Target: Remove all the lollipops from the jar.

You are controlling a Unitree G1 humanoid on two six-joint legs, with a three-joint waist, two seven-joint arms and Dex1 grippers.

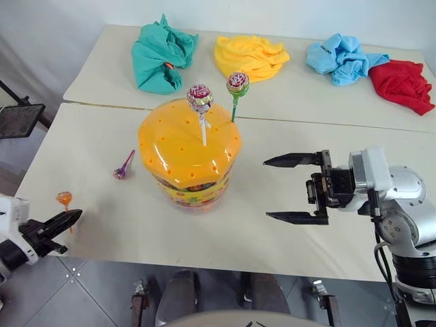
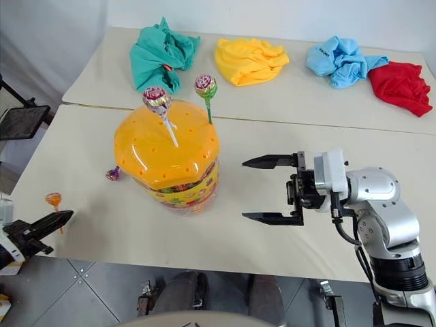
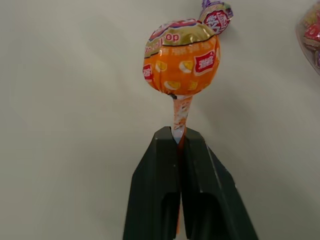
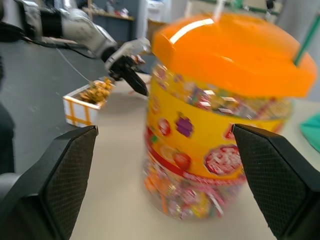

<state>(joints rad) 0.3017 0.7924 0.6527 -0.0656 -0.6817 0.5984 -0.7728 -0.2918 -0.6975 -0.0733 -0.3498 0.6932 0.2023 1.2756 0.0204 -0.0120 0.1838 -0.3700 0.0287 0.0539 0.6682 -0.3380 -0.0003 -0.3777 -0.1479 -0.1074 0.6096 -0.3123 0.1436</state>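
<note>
**Left wrist view: lollipop carried clear of the jar**

Left gripper (image 3: 179,137) pinched the orange lollipop (image 3: 182,57) by its stick, low over the table (image 1: 102,225) for setting down beside the purple lollipop (image 1: 122,167). Two lollipops (image 1: 199,97) stood in the jar (image 1: 189,153); the right gripper (image 1: 294,189) gaped beside it.

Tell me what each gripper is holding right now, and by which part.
The left gripper pinches the orange lollipop by its stick, just below the candy head. The right gripper is open and holds nothing.
</note>
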